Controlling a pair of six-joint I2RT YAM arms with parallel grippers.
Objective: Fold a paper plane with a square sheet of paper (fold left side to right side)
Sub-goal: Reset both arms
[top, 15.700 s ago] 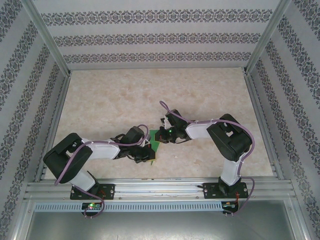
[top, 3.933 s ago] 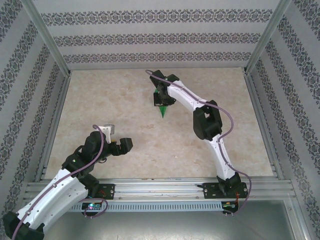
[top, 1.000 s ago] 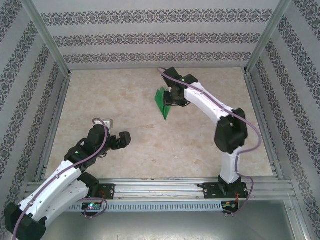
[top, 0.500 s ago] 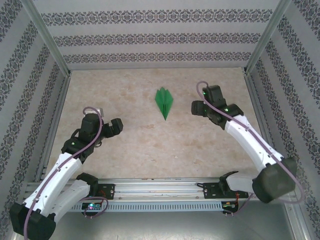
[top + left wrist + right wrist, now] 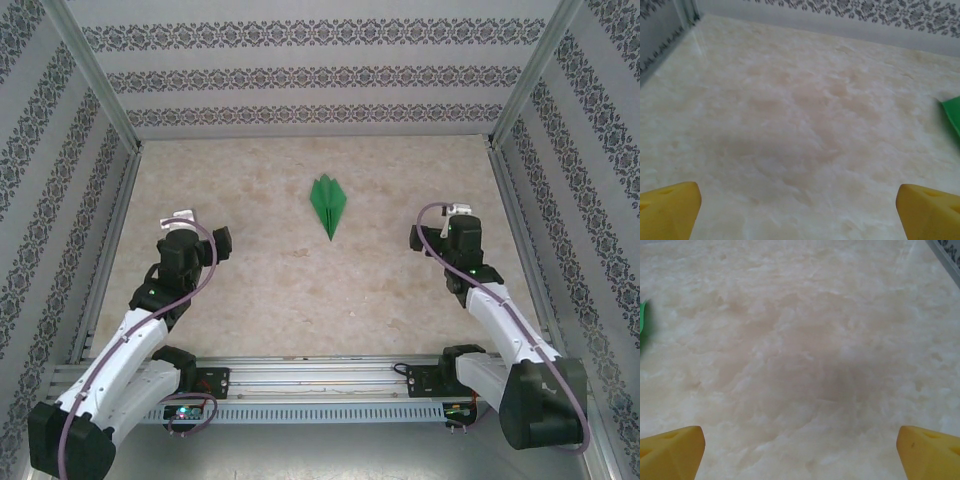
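The square sheet of paper lies folded into a slim bright green paper plane (image 5: 328,203) on the marble table top, in the middle toward the far side, its point facing the near edge. Nothing touches it. My left gripper (image 5: 196,238) hovers well to its near left, open and empty. My right gripper (image 5: 441,233) hovers to its near right, also open and empty. In the left wrist view the left gripper (image 5: 799,214) has bare table between its yellow fingertips (image 5: 669,209), and a corner of the plane (image 5: 953,113) peeks in at the right edge. The right gripper (image 5: 800,454) spans bare table too, with a green sliver of the plane (image 5: 642,322) at the left edge.
Patterned walls with metal frame posts (image 5: 100,90) close in the table on the left, right and far sides. An aluminium rail (image 5: 320,378) carrying both arm bases runs along the near edge.
The right gripper has let go of the plane, opened wide and pulled back right and nearer. The plane now lies flat on the table. The left arm drew back left.
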